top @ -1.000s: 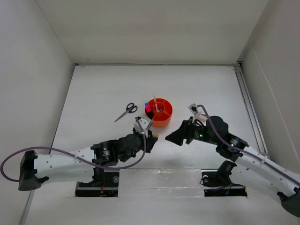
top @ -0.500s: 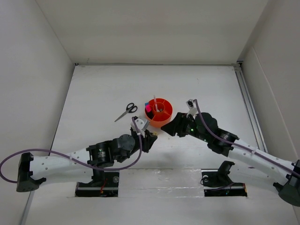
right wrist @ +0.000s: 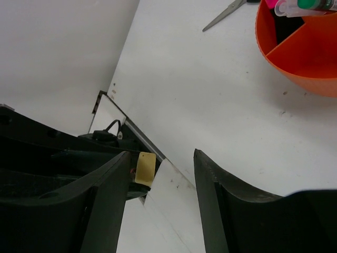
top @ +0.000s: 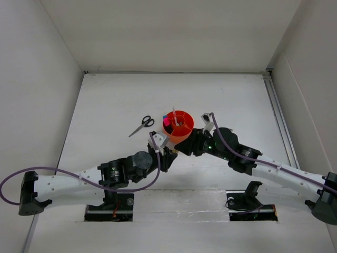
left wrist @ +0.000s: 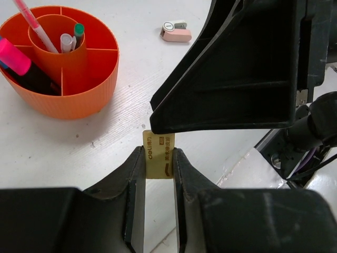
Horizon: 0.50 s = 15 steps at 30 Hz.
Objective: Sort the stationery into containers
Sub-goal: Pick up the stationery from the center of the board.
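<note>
My left gripper (left wrist: 158, 152) is shut on the tan eraser (left wrist: 159, 164) and holds it upright above the table, just in front of the orange organizer (left wrist: 100, 89). My right gripper (right wrist: 160, 154) is open and close against it. In the right wrist view the eraser (right wrist: 145, 168) sits just inside the right gripper's left finger (right wrist: 108, 184). In the top view both grippers, left (top: 167, 155) and right (top: 182, 148), meet just in front of the organizer (top: 185, 137). The organizer holds a pink pen (left wrist: 37, 25) and a pink-capped highlighter (left wrist: 13, 55). The black-handled scissors (top: 141, 125) lie to its left.
A pinkish sharpener (left wrist: 176, 33) lies on the table beyond the organizer in the left wrist view. The organizer's wall (right wrist: 295, 74) and the scissors' tip (right wrist: 225, 11) show at the top of the right wrist view. White walls enclose the table.
My right arm has swung left and brought its open gripper up to the left gripper. The left gripper drew back slightly at first, then held still with the eraser.
</note>
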Each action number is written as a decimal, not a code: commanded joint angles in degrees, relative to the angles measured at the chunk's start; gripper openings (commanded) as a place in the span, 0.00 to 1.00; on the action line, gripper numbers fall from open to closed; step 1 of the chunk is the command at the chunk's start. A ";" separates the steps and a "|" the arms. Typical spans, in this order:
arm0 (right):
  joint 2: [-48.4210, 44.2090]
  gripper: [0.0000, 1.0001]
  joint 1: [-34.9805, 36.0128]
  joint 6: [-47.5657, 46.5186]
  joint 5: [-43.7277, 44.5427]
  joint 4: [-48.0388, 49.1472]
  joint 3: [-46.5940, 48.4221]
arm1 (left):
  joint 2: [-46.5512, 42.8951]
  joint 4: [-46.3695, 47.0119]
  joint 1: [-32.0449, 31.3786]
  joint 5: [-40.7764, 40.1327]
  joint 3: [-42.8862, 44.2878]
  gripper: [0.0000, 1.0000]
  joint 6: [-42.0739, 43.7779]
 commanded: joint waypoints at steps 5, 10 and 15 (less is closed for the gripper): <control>-0.26 0.55 0.65 -0.22 -1.84 3.97 2.70 | -0.19 2.39 -0.77 0.29 -0.46 0.00 0.80; 0.97 0.48 1.71 -0.22 -4.04 5.82 0.95 | -0.19 2.39 -0.77 0.29 -0.46 0.00 1.32; 0.35 0.43 2.85 0.31 -4.04 6.43 0.42 | 0.34 2.39 -0.77 -0.23 -0.46 0.00 1.32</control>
